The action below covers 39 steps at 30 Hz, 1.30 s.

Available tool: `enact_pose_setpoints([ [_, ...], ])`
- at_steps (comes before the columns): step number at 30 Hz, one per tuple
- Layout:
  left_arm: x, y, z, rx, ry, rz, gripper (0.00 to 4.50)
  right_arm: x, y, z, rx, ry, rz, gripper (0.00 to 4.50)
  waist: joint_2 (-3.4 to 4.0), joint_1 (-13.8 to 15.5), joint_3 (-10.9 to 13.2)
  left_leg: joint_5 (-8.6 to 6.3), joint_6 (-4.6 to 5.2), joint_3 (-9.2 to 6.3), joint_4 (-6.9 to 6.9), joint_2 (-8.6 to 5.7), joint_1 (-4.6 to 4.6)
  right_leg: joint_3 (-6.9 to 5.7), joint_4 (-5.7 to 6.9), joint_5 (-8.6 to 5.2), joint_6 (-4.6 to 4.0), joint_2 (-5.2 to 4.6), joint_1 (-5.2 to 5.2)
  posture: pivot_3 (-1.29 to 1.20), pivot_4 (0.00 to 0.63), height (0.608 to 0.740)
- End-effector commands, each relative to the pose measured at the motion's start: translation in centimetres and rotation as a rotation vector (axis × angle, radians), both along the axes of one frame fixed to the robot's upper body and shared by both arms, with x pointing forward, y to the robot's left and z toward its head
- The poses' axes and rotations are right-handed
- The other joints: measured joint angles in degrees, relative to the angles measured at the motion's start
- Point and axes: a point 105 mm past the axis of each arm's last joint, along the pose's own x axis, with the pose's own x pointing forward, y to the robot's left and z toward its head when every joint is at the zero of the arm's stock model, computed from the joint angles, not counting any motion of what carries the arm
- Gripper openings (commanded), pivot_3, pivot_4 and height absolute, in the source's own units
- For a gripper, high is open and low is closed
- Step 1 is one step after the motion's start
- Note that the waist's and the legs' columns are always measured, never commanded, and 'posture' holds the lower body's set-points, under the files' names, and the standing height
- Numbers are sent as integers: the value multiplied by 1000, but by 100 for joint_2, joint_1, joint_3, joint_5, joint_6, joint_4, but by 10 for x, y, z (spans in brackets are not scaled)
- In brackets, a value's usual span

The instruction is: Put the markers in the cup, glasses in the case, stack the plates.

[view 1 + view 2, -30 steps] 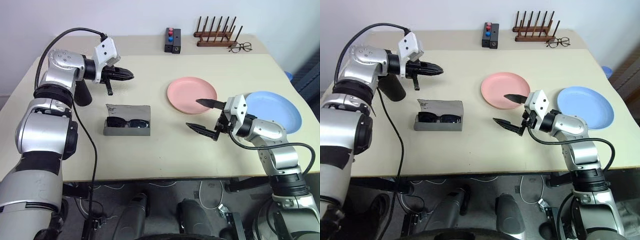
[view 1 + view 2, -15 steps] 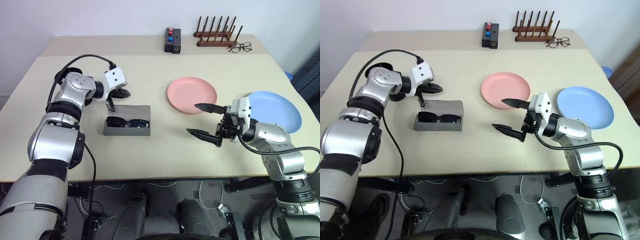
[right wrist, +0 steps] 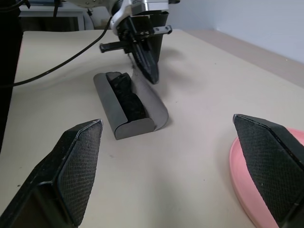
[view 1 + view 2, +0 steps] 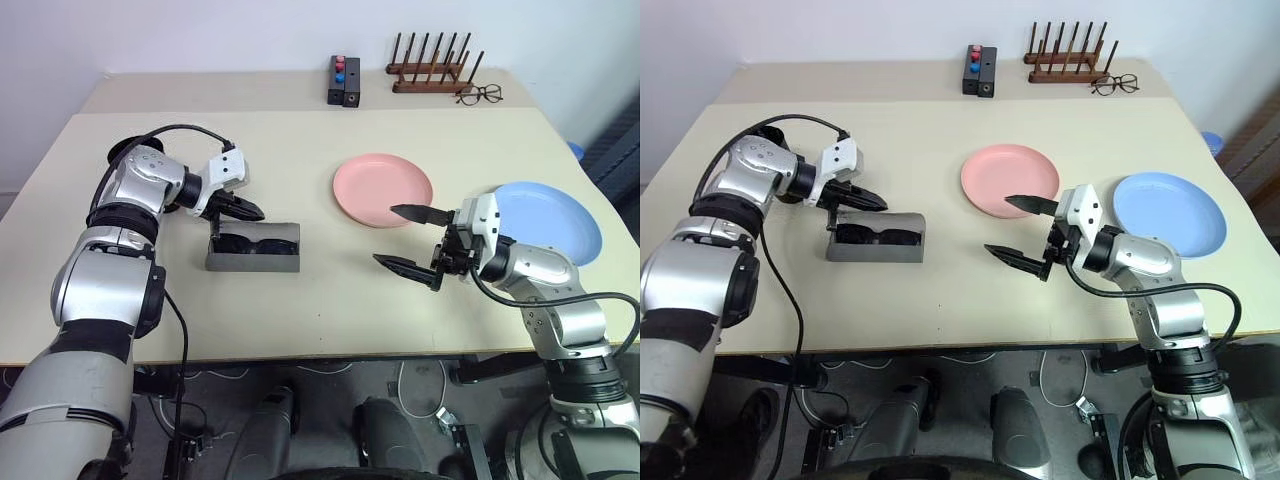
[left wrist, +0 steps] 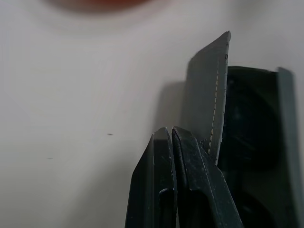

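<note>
The grey case (image 4: 256,260) lies left of the table's middle, with the black glasses (image 4: 250,243) inside it. Its lid (image 5: 209,104) stands up on edge, partly swung over them. My left gripper (image 4: 246,211) is shut with nothing held, and its tip rests against the back of the lid (image 3: 153,105). The pink plate (image 4: 383,190) and the blue plate (image 4: 552,222) lie apart on the right. Between the two plates my right gripper (image 4: 385,236) hovers open and empty. My left forearm hides the cup, and the markers are out of view.
A wooden peg rack (image 4: 430,73), wire-framed spectacles (image 4: 481,95) and a black box with red and blue buttons (image 4: 345,82) stand along the far edge. Bare tabletop (image 4: 330,290) stretches between the case and my right gripper.
My left gripper came down and back from above the table to the case. The lid, which stood open behind the case, now tips partly over the glasses. The right gripper stayed put.
</note>
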Motion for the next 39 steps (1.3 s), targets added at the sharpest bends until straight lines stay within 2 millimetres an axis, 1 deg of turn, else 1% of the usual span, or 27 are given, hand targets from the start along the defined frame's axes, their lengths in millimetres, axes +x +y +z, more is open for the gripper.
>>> enact_pose_setpoints([
  [1, -6, 1, 10, -29, 11, -48, 80, 1, 2, 12, 6, -60, 5, 4500, 0, 7, 0, 0, 0, 0, 0, 0, -1, 0, 0, 0, 0, 0, 0, 0, 150, 740],
  [6, -11, -1, 11, -25, 28, -97, 80, 2, 2, 10, 4, -63, -2, 4500, 0, 9, 0, 0, 0, -2, 1, 0, -1, -1, 0, 0, 0, 0, 0, 0, 150, 740],
  [12, -20, -6, -5, -17, 62, -144, 80, 3, 1, 10, 1, -67, -11, 4500, 1, 0, -1, 0, 0, -1, -1, 1, 1, 3, 0, 0, 0, -1, 0, 0, 150, 740],
  [16, -29, -2, -20, -2, 118, -148, 80, 5, 2, 11, 1, -71, -13, 4500, 3, 1, -2, 0, 0, -1, -1, 3, 2, 6, 0, 0, -2, -1, 0, 0, 150, 740],
  [19, -33, -1, -23, -14, 120, -157, 80, 6, 2, 11, 0, -73, -12, 4500, 5, 2, -3, -1, -1, 0, -1, 3, 6, 7, -1, 0, -2, -2, 2, 0, 150, 740],
  [21, -31, -5, -16, -63, 100, -157, 80, 7, 2, 11, -1, -76, -14, 4500, 5, 13, -3, -1, -1, 0, -2, 3, 8, 8, -2, -1, -3, -2, 3, 0, 150, 740],
  [24, -21, -11, 2, -141, 33, -132, 80, 12, -1, 14, 3, -94, -42, 4500, 5, 22, -3, -1, -1, 0, -1, 1, 6, 7, -3, -1, -3, -4, 2, 0, 150, 740],
  [26, -15, -17, 23, -252, 4, -105, 80, 19, -5, 18, 21, -99, -79, 4500, 4, 23, -2, -1, 0, 0, -1, 1, 6, 6, -3, -1, -3, -4, 2, 0, 150, 740],
  [27, -11, -21, 38, -336, -13, -89, 80, 23, -8, 20, 33, -97, -106, 4500, 3, 21, -1, -1, -1, -1, -1, 1, 4, 5, -3, -1, -3, -3, 1, 0, 150, 740],
  [28, -8, -25, 55, -426, -49, -78, 307, 29, -13, 23, 43, -97, -144, 4500, 2, 22, -1, 0, 0, -1, 0, 1, 1, 4, -2, 0, -3, -3, -2, 0, 150, 740],
  [30, -6, -29, 76, -536, -90, -82, 867, 40, -24, 26, 49, -88, -223, 4500, 1, 22, 0, 0, 0, -3, 2, 1, -7, 2, -2, 0, -2, -3, -9, 0, 150, 740],
  [31, -9, -31, 86, -586, -99, -107, 1331, 48, -36, 27, 43, -75, -282, 4500, 1, 16, 0, 0, 0, -2, 2, 1, -9, 1, -2, 0, -2, -3, -10, 0, 150, 740],
  [33, -11, -35, 99, -664, -127, -130, 2277, 55, -55, 31, 25, -68, -359, 4500, 4, 13, -2, 0, 0, 0, 1, 0, -4, 2, -2, 0, -2, -4, -6, 0, 150, 740],
  [34, -14, -37, 102, -688, -117, -144, 2823, 57, -64, 33, 10, -71, -398, 4500, 5, 17, -3, 0, 0, 0, 0, 0, -3, 2, -2, 0, -2, -4, -5, 0, 150, 740],
  [37, -20, -40, 103, -707, -86, -172, 4432, 61, -94, 34, -52, -55, -524, 4500, 6, 3, -2, 1, 0, 2, 0, 0, -2, 3, -2, 0, -2, -3, -4, 0, 150, 740],
  [39, -22, -42, 102, -729, -60, -170, 4478, 62, -109, 29, -129, -35, -586, 4500, 7, 1, -2, 1, 0, 4, 0, 0, -1, 6, 0, 0, -2, -3, -4, 0, 150, 740],
])
